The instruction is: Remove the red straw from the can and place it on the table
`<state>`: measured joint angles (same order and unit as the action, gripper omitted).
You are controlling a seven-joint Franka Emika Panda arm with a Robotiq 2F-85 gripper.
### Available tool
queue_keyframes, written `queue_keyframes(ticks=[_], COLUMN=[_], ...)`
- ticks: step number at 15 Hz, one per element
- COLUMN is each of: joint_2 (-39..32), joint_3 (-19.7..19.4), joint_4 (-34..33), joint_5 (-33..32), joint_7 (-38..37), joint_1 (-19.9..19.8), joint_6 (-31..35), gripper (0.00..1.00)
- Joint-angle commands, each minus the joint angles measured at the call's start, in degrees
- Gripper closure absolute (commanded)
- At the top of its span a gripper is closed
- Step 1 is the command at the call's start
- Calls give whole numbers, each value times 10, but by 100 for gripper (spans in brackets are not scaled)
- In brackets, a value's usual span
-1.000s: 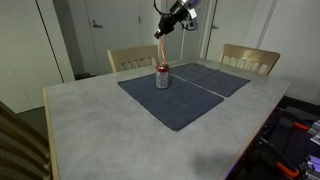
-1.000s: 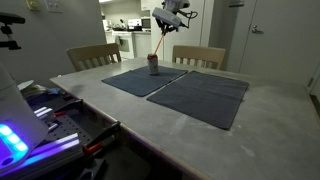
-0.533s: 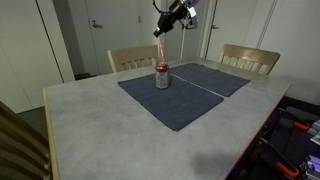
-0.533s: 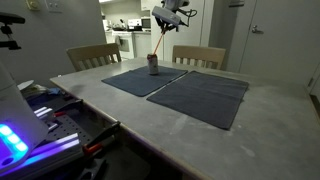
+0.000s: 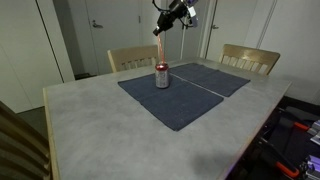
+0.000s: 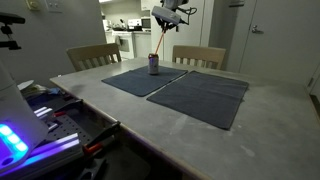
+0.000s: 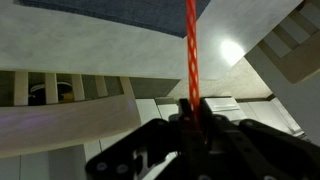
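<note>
The silver can (image 5: 162,76) with a red top stands on a dark blue-grey placemat (image 5: 190,105) on the grey speckled table (image 5: 90,130); it also shows in an exterior view (image 6: 153,64). My gripper (image 5: 160,31) is high above the can and shut on the upper end of the thin red straw (image 5: 160,50). The straw hangs down towards the can's top (image 6: 158,43). I cannot tell whether its lower tip is still inside the can. In the wrist view the straw (image 7: 190,50) runs straight out from between the shut jaws (image 7: 192,112).
A second placemat (image 6: 205,95) lies beside the first. Wooden chairs (image 5: 133,58) (image 5: 250,57) stand at the far side of the table. Equipment with cables (image 6: 50,115) sits past one table edge. Doors and a wall lie behind.
My gripper has risen slightly with the straw in it. The can has not moved.
</note>
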<state>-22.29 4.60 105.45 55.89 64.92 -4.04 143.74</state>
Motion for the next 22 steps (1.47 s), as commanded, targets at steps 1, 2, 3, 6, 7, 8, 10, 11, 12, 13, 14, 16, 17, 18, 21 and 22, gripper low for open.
queue_keyframes(ticks=[1, 2, 3, 6, 7, 8, 10, 11, 12, 13, 14, 16, 17, 18, 21, 22], joint_2=[31, 35, 40, 61, 67, 75, 87, 91, 98, 102, 108, 117, 123, 128, 144, 147], joint_3=[11, 10, 9, 5, 4, 3, 1, 0, 0, -1, -2, -5, -8, -9, -7, -6], joint_4=[33, 35, 37, 46, 49, 52, 59, 61, 66, 69, 72, 77, 80, 82, 92, 92], joint_5=[27, 27, 27, 19, 16, 14, 12, 11, 11, 9, 5, -7, -19, -30, -75, -92], joint_7=[35, 36, 37, 34, 32, 31, 29, 30, 30, 28, 25, 17, 8, 4, -1, -3], joint_1=[-9, -9, -7, -3, -1, 0, 2, 3, 4, 5, 6, 7, 8, 8, 11, 12], joint_6=[22, 23, 23, 29, 31, 31, 32, 34, 35, 36, 37, 34, 29, 18, -47, -71], gripper=[98, 98, 98, 98, 98, 98, 98, 98, 98, 98, 98, 98, 98, 98, 98, 98])
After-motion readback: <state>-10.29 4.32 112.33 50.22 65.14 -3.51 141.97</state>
